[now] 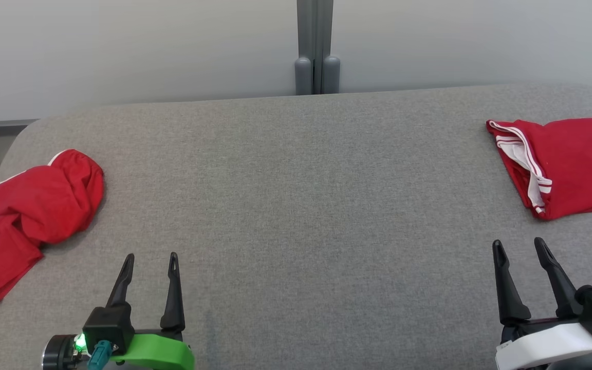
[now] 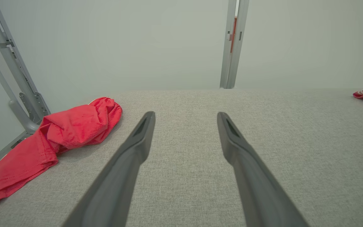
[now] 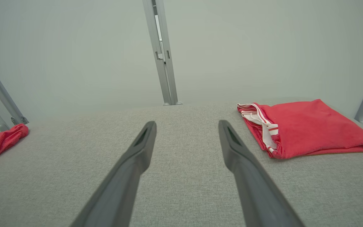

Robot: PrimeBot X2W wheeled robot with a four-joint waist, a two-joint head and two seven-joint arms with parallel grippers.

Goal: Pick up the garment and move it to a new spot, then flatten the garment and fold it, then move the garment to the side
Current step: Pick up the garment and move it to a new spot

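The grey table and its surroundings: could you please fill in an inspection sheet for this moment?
Surface: grey fabric-covered table, bare across the middle.
Job's things: crumpled red garment at the table's left edge; folded red garment with white stripes lying flat at the far right.
Clutter: nothing seen.
Grippers: left gripper and right gripper are both open, hold nothing and are apart from both garments.
Cables: teal plug at the left wrist; no loose cable seen.
Surroundings: pale wall; grey post behind the table; metal frame struts at the left.
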